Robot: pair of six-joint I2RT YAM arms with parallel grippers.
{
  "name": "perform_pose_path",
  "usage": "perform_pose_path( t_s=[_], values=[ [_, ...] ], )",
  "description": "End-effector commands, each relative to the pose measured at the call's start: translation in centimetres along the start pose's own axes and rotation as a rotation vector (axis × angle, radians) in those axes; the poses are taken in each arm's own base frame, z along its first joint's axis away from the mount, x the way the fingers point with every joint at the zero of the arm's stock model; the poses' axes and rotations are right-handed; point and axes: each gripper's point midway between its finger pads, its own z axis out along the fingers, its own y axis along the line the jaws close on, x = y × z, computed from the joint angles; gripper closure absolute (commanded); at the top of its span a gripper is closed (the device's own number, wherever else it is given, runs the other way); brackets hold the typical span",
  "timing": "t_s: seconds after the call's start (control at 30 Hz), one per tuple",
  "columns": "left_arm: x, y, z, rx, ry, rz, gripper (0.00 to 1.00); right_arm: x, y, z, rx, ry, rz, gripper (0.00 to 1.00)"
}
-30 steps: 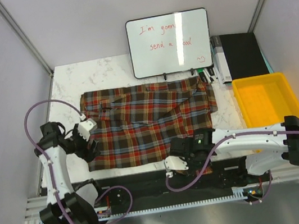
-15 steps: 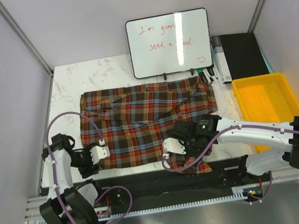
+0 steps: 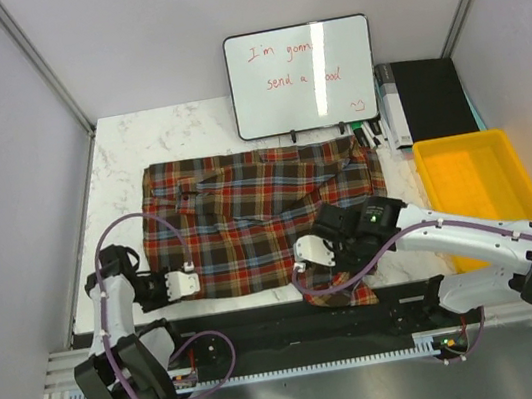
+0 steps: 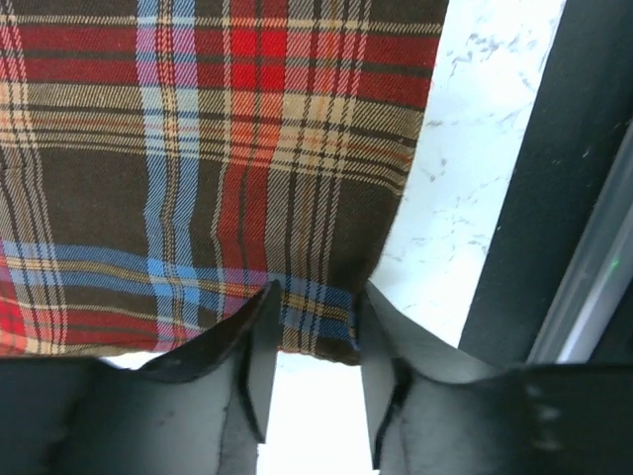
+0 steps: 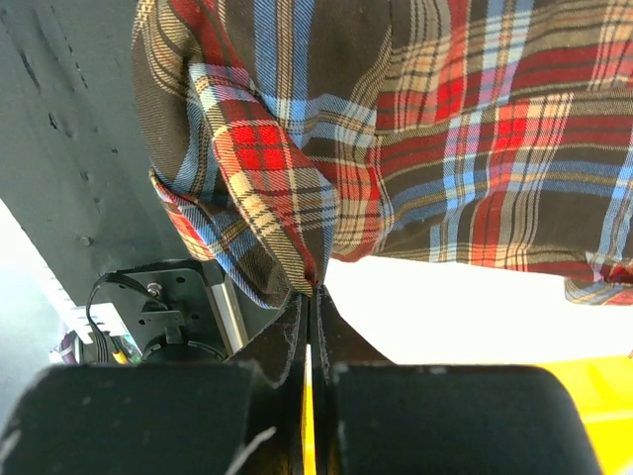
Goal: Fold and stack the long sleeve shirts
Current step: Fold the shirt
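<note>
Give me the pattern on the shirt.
Plaid shirt: red-orange and dark brown checks with blue and cream lines; clearest in the right wrist view.

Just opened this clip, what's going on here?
Two robot arms are working on a single plaid shirt spread on the marble table. The right gripper is shut on a bunched bit of the shirt's near edge. The left gripper is open, its fingers straddling the hem at the shirt's near-left corner, not pinching it yet. Only this one shirt shows, so nothing is stacked; a yellow bin sits at the right.
</note>
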Motion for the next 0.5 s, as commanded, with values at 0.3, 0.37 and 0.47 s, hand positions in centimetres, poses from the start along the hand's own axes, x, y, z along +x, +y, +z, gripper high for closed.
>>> perform_pose_path(
  t_s=[0.3, 0.37, 0.47],
  values=[
    [-0.5, 0.5, -2.3, -0.012, 0.028, 0.091, 0.7, 0.3, -1.7, -2.4, 0.073, -0.047, 0.033, 1.0],
    [-0.6, 0.0, -2.1, 0.0, 0.025, 0.089, 0.79, 0.3, -1.9, -2.7, 0.077, -0.053, 0.04, 1.0],
    [-0.8, 0.0, -2.1, -0.006, 0.016, 0.095, 0.98, 0.5, -2.7, -3.0, 0.114, -0.047, 0.037, 1.0]
  ],
)
